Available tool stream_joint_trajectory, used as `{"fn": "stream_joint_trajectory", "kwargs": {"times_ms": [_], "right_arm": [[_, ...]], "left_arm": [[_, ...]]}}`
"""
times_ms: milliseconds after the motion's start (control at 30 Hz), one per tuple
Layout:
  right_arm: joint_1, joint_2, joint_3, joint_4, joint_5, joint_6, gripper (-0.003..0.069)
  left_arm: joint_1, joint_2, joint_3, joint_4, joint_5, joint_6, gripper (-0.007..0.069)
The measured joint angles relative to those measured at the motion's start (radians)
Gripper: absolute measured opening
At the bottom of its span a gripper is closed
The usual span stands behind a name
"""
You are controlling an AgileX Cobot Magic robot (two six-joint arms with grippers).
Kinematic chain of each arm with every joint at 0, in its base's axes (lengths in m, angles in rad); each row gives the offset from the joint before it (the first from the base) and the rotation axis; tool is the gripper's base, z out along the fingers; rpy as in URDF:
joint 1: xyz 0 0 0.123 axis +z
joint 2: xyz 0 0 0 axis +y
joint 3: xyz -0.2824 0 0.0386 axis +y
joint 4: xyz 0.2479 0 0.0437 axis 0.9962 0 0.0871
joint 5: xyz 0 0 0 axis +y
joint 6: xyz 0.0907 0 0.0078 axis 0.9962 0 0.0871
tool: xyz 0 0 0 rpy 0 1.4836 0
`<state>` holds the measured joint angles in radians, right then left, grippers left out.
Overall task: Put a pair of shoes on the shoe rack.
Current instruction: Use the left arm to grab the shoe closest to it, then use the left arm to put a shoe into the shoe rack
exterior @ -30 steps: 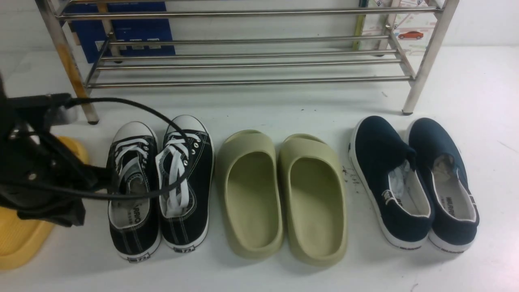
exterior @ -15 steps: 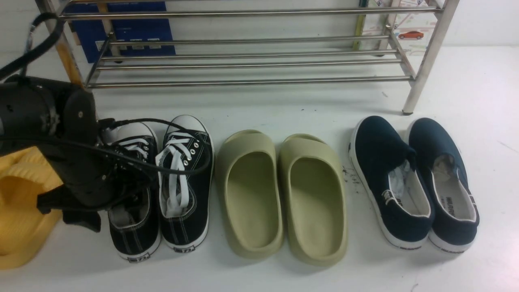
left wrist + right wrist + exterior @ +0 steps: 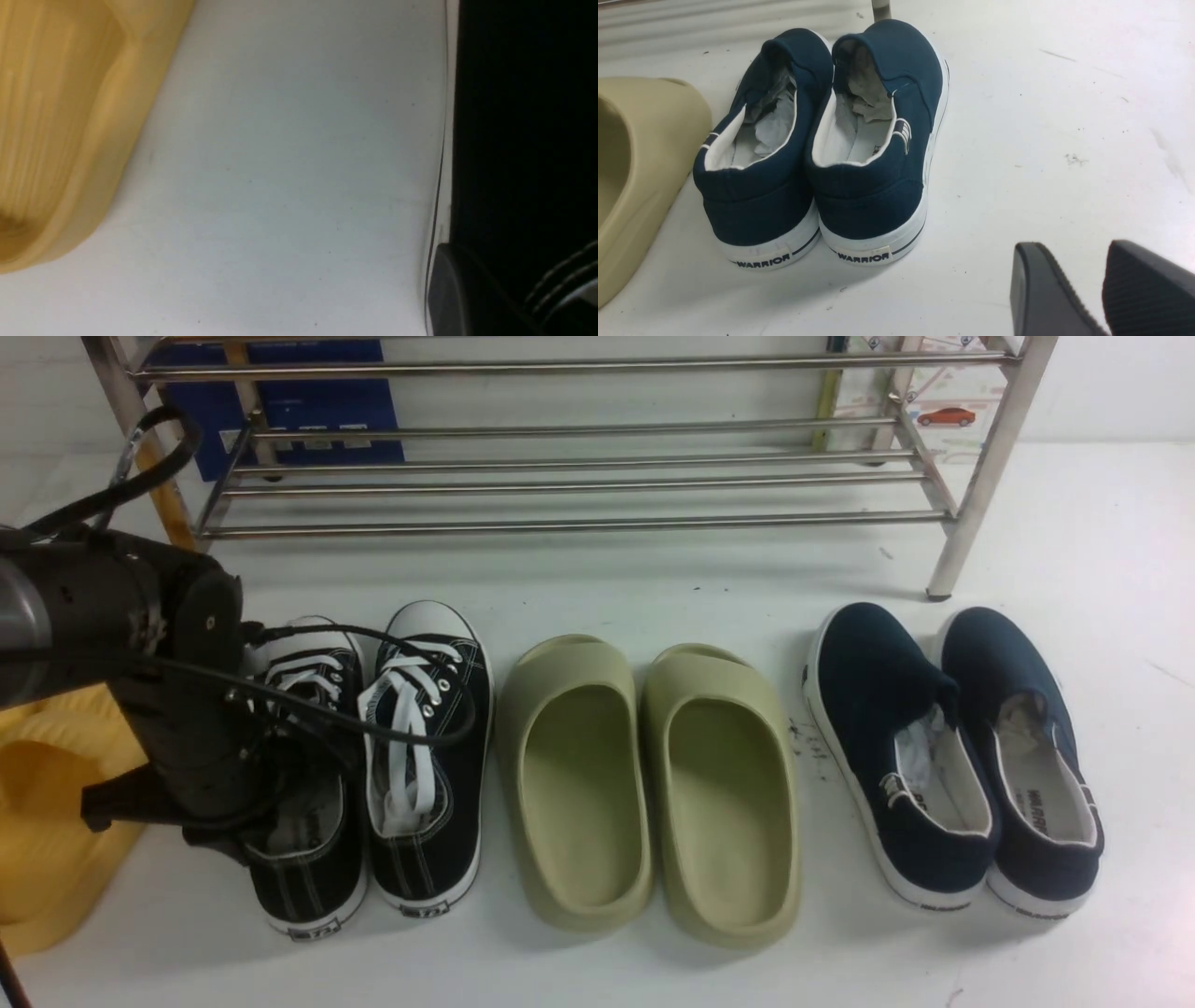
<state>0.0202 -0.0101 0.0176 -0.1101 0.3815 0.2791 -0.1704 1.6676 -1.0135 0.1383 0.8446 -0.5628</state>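
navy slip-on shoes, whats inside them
Crumpled white paper is stuffed in both navy slip-ons. The toe ends are hidden under the uppers.

Bright even light; shoe rack (image 3: 560, 525) glinting; left wrist view blurred.

A white floor (image 3: 597, 588) (scuffed, flecked with dark specks (image 3: 808, 742)) is lit softly, with faint shadows cast. It is met at the back by a pale wall (image 3: 1102, 383), against which a blue box (image 3: 308, 401) and a printed sheet (image 3: 943, 401) showing a red car are set.
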Motion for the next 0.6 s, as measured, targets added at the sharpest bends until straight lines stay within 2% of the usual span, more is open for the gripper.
{"fn": "stream_joint_trajectory", "kwargs": {"times_ms": [133,367,600], "right_arm": [[0.0,0.0,0.0,0.0,0.0,0.0,0.0239],[0.0,0.0,0.0,0.0,0.0,0.0,0.0239],[0.0,0.0,0.0,0.0,0.0,0.0,0.0239]], "left_arm": [[0.019,-0.054,-0.035,-0.02,0.093,0.068,-0.0013],[0.079,-0.187,-0.212,-0.056,0.302,0.265,-0.0013],[0.09,-0.21,-0.33,-0.089,0.4,0.322,-0.0013]]}}
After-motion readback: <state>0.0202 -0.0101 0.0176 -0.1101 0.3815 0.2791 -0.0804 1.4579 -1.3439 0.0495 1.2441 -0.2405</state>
